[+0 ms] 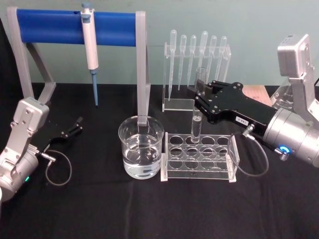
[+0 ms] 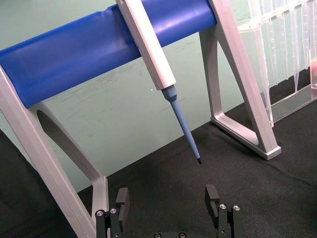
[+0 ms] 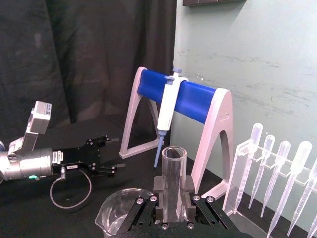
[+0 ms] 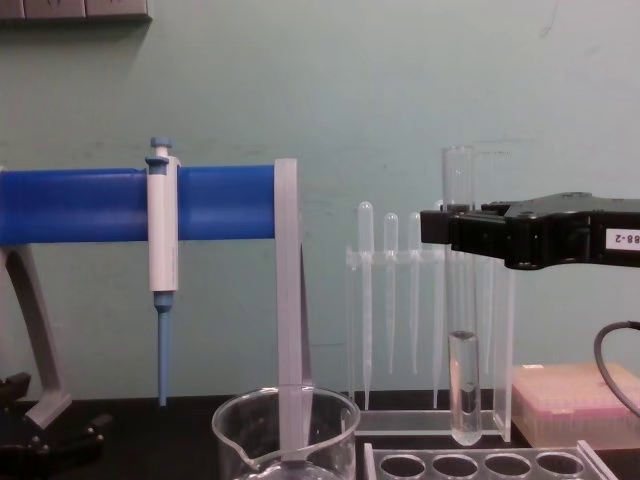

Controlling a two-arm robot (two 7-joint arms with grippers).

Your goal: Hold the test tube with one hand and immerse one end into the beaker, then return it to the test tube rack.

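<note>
— Where is the test tube [image 1: 197, 127] being held?
— It is being gripped high on its wall by the right hand [image 1: 202, 97], whose fingers are being kept closed on the glass. It is being hung upright just over a far-row well of the test tube rack [image 1: 234, 157], right of the beaker [image 1: 124, 149]
— Why upright?
— A little clear liquid is being carried in its round bottom, so the open rim is probably being kept uppermost and the slim tube lined up with the round well
— And the materials?
— Smooth clear glass is being handled over a clear plastic rack on the black-clothed desk [image 1: 149, 214], so a firm but gentle grip is being called for. The left hand [image 1: 77, 125] is being rested at the left, fingers spread wide, holding nothing
</note>
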